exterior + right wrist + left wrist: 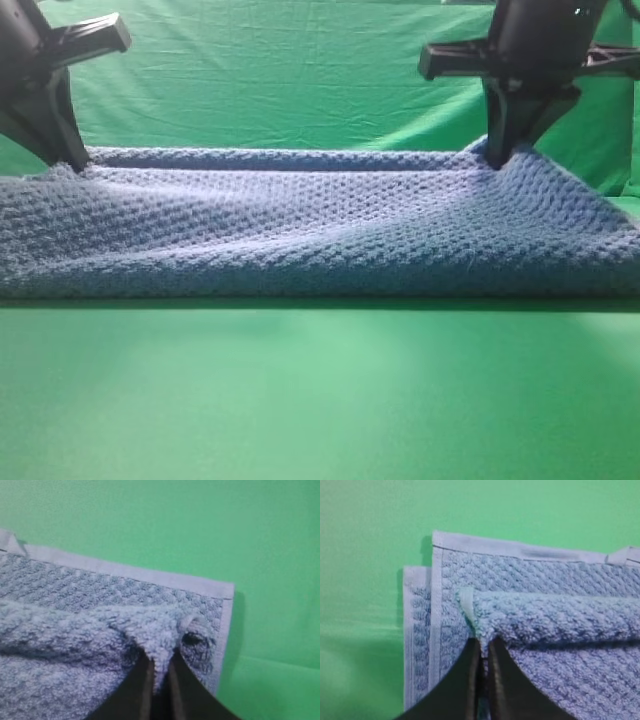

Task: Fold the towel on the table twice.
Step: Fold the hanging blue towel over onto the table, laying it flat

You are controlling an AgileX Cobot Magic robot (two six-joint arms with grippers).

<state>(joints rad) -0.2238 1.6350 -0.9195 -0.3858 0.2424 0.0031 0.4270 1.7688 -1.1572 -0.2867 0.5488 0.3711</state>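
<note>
Green desk [320, 400] is spread under one towel [300, 230], pinched at two corners by left hand [78, 163] and right hand [497, 160], both clamped.

A green backdrop [280, 90] hangs upright at the far side of the scene, filling the upper part of the high view from edge to edge. Its cloth is wrinkled, with long creases running slantwise and a few sharper folds toward the right, where it bulges forward in a darker drape [600, 150]. The colour is even, a bright flat green, lit softly from above and in front. The light gives no hard shadows on it, only gentle shading along the creases. No wall, floor, window or furniture shows past the cloth.
</note>
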